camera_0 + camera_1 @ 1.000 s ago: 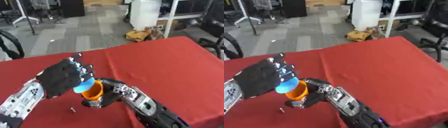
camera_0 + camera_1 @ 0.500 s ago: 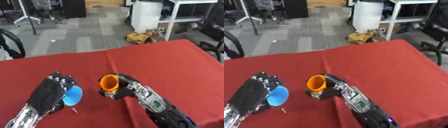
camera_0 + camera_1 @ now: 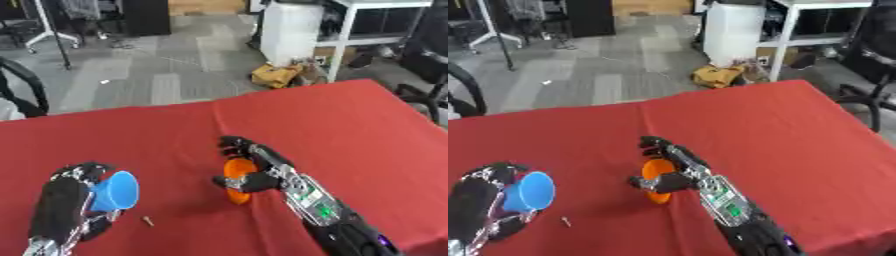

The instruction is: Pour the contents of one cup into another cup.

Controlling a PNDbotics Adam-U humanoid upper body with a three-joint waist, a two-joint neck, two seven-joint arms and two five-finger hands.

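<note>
The two cups, touching a second ago, are now well apart: the left hand grips the blue cup at lower left, the right hand is open beside the orange cup mid-frame on the red table, so pouring looks finished.

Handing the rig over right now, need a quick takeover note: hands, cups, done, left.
Left hand: curled round the blue cup, low at the left, cup tipped with its mouth facing right.
Right hand: open beside the orange cup, mid-table on the red tablecloth.
The cups are apart, not lined up for a pour.
A small item lies on the cloth by the blue cup.
Done: can't tell whether anything got poured.
Left: check cup contents, set the blue cup down.
</note>
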